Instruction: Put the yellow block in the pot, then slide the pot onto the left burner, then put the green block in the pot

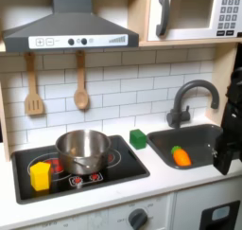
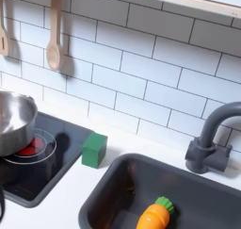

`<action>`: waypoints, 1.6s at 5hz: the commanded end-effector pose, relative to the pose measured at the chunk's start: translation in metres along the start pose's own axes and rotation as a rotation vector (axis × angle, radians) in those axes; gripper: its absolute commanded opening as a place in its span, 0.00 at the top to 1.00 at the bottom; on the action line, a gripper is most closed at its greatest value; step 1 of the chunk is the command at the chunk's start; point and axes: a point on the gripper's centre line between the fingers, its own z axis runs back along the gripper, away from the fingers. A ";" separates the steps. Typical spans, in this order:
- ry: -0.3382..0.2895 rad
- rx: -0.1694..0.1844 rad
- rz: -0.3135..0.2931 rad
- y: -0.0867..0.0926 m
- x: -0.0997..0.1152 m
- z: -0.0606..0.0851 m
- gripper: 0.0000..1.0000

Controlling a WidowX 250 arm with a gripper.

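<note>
The yellow block (image 1: 40,174) stands on the black stovetop at the first exterior view's left, on the left burner (image 1: 54,181), just left of the pot. The silver pot (image 1: 82,150) (image 2: 11,122) sits mid-stove with nothing showing inside, partly over the right burner's red rings (image 2: 36,146). On the white counter between stove and sink rests the green block (image 1: 139,138) (image 2: 93,149). My gripper (image 1: 227,163) hangs dark at the first exterior view's right edge, over the sink's right side and far from both blocks. Its fingers are too dark to read.
An orange carrot toy (image 1: 180,156) (image 2: 153,216) lies in the dark sink (image 1: 194,139). A grey faucet (image 1: 192,99) (image 2: 212,143) rises behind the sink. Two wooden utensils (image 1: 81,94) hang on the tiled wall under the range hood, with a microwave (image 1: 194,11) above right.
</note>
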 end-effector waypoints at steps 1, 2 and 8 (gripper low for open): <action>-0.002 0.000 0.000 0.000 0.000 0.000 0.00; -0.019 -0.008 0.008 -0.001 0.007 0.000 0.00; -0.028 -0.030 0.218 0.061 0.092 -0.018 0.00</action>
